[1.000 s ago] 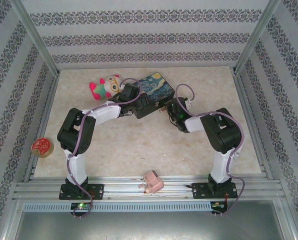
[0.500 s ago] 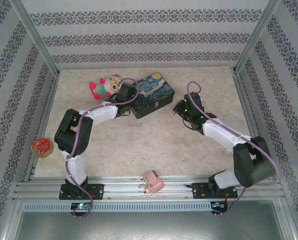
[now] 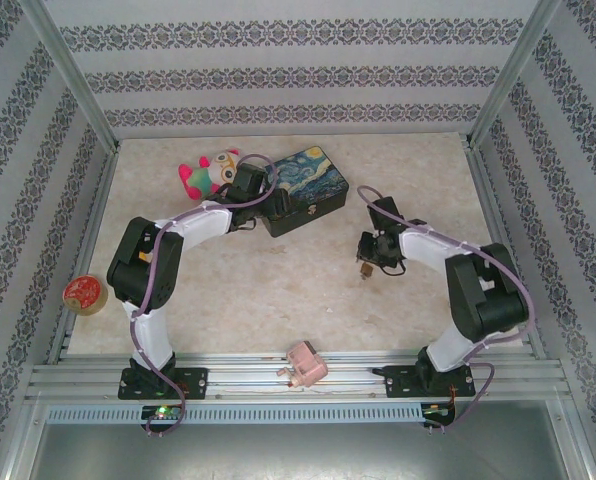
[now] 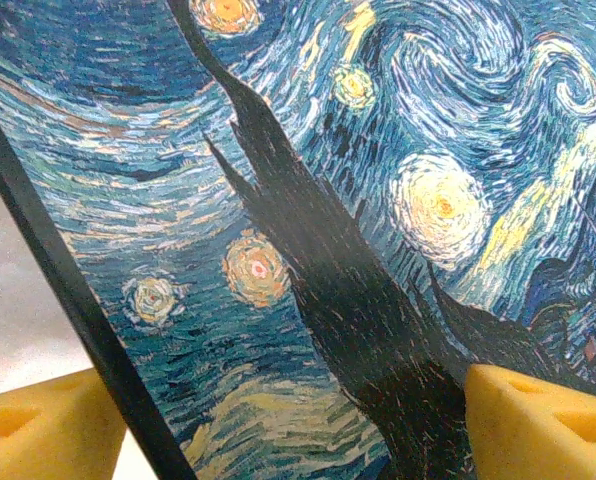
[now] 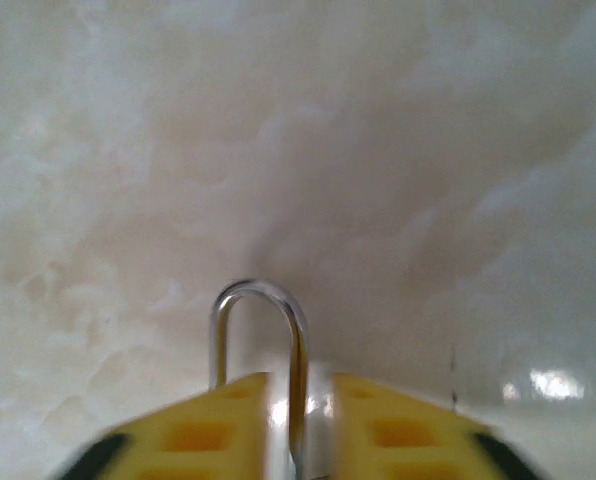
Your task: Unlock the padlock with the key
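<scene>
Where the aluminium rail (image 3: 228,378) runs along the near edge, you have one pink block (image 3: 305,364), lying between the two arm bases. Off the left side of the table (image 3: 278,300), beside the frame: one red-topped roll (image 3: 84,294).

Mid-table, right side: the right gripper (image 3: 367,260), pointed down at the marble-patterned top. Your right wrist view has the padlock (image 5: 261,290) upright between the yellow pads (image 5: 398,435). Its silver shackle rises out of a narrow gap, with one leg inside the gap and the body hidden. Whether the pads press on it, you cannot tell.

Farther back, left of centre: the left gripper (image 3: 250,188), at the near-left end of the Starry Night tin box (image 3: 313,180). Its own fingertips (image 4: 543,420) stand wide apart, one outside the lid's dark edge, the other over the painted lid.

Just left of the tin: one plush owl (image 3: 210,172), pink and green.

Far wall: striped, patterned wallpaper (image 3: 298,75).
</scene>
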